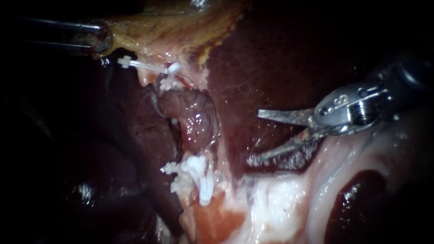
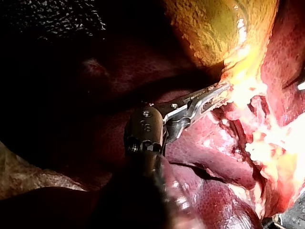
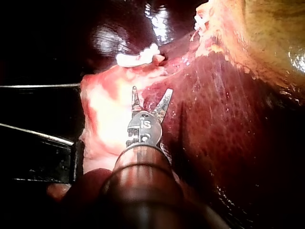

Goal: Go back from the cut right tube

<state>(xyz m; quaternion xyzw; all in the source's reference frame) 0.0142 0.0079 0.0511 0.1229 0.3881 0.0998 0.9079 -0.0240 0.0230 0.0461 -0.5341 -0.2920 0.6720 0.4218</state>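
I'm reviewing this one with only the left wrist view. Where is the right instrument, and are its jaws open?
Observer: The right instrument has its jaws open, gripping nothing.
Operator: Is it touching the clips?
Observer: No. Its jaws lie over the liver, apart from the lower clips.
Operator: Any other clips?
Observer: Yes, upper clips near the gallbladder that your left instrument holds.

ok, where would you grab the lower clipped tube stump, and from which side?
Probably the pinkish tissue just below the white clips, not the clips themselves: they stack across it, leaving little free end above. Come from the endoscope view's right, over bare liver, where the right instrument hangs, jaws open.
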